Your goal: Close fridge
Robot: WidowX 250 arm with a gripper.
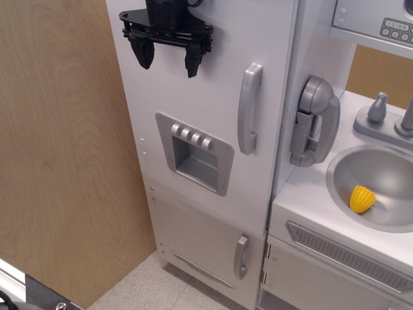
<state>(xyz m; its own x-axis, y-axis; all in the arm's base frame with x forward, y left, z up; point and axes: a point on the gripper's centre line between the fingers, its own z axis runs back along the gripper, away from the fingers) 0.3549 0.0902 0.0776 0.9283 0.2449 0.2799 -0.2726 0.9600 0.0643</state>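
I have the gripper (169, 59) up against the top left of the fridge (206, 103) door, its two black fingers spread apart with nothing between them. The fridge stands at the left end of the toy kitchen, with a wooden panel (64, 142) to its left and the sink (377, 187) counter to its right. Its big door carries the grey handle (249, 108) near the right edge and the dispenser (193, 152) below the gripper. From here the door looks flush with the cabinet; I see no dark gap along its right edge, though from this angle I can't rule out a last sliver.

I judge the door to be light, stiff painted board on a free hinge, so it should swing with little force and won't flex. The face is smooth and a bit slippery, so a flat push beats any pinch. If it needs seating, I'd press on the bare panel close to the handle side, far from the hinge, and keep off the dispenser buttons.

Beside it hang a grey phone (314, 119) and, in the sink, a yellow corn toy (362, 198).
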